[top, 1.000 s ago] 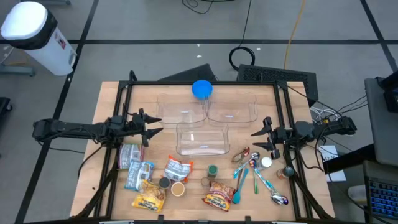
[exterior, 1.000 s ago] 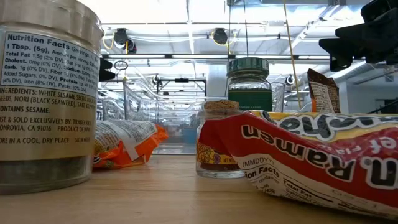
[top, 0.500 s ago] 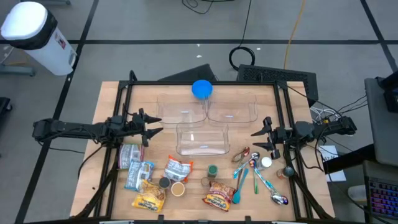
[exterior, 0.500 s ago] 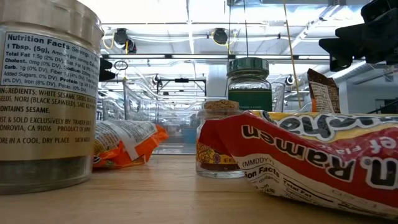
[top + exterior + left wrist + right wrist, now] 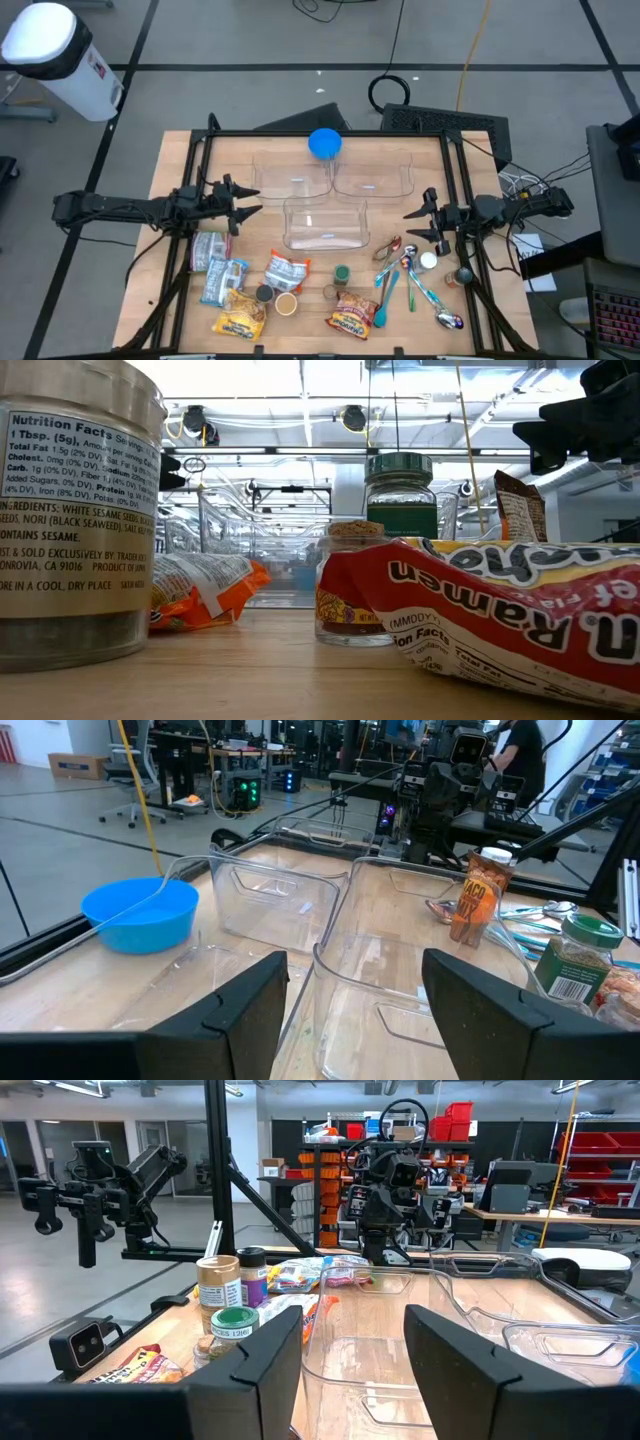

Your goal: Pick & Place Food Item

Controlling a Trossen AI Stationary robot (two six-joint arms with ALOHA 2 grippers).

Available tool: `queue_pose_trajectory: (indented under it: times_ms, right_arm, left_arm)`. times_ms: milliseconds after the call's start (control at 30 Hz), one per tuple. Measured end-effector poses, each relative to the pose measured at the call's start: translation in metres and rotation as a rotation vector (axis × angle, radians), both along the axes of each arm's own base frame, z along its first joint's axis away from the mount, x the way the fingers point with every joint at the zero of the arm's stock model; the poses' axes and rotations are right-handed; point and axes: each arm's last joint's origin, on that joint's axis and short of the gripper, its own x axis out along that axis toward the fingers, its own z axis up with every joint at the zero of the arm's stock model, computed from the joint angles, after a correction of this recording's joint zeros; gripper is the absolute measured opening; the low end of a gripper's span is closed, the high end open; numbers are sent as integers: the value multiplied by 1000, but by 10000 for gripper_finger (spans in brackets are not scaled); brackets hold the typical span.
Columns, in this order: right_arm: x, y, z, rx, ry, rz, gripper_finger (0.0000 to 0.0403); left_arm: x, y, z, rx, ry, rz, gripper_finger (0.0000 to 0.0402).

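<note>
Heads up, from table level your ramen packet (image 5: 500,615) and seasoning tin (image 5: 75,510) block most of the table. Your left gripper (image 5: 243,203) and right gripper (image 5: 415,224) both hang spread apart, holding nothing, flanking the clear plastic bin (image 5: 324,224). Crinkly food packets (image 5: 285,272) lie at the table's front, near the spoons (image 5: 415,280).
</note>
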Motion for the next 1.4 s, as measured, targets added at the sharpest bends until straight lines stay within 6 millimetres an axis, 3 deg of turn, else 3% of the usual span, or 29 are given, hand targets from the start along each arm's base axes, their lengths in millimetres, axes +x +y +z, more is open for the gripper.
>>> queue_pose_trajectory:
  times_ms: [233, 500, 833, 1067, 1267, 1333, 1400]
  right_arm:
    - [0, 0, 0, 19, 0, 3, 171]
    - [-1, 0, 10, 243, -75, 31, 171]
    - [-5, -1, 22, 231, -207, 36, 169]
    - [-6, -1, 29, 411, -247, 93, 169]
    - [-4, 1, 44, 438, -376, 148, 209]
    - [5, 4, 38, 433, -270, 140, 236]
    - [16, 10, 49, 414, -143, 136, 268]
  left_arm:
    - [0, 0, 0, 0, 0, 0, 241]
    - [0, 0, 0, 0, 0, 0, 241]
    - [0, 0, 0, 0, 0, 0, 241]
    - [0, 0, 0, 0, 0, 0, 241]
    - [0, 0, 0, 0, 0, 0, 241]
    - [0, 0, 0, 0, 0, 0, 241]
    - [0, 0, 0, 0, 0, 0, 241]
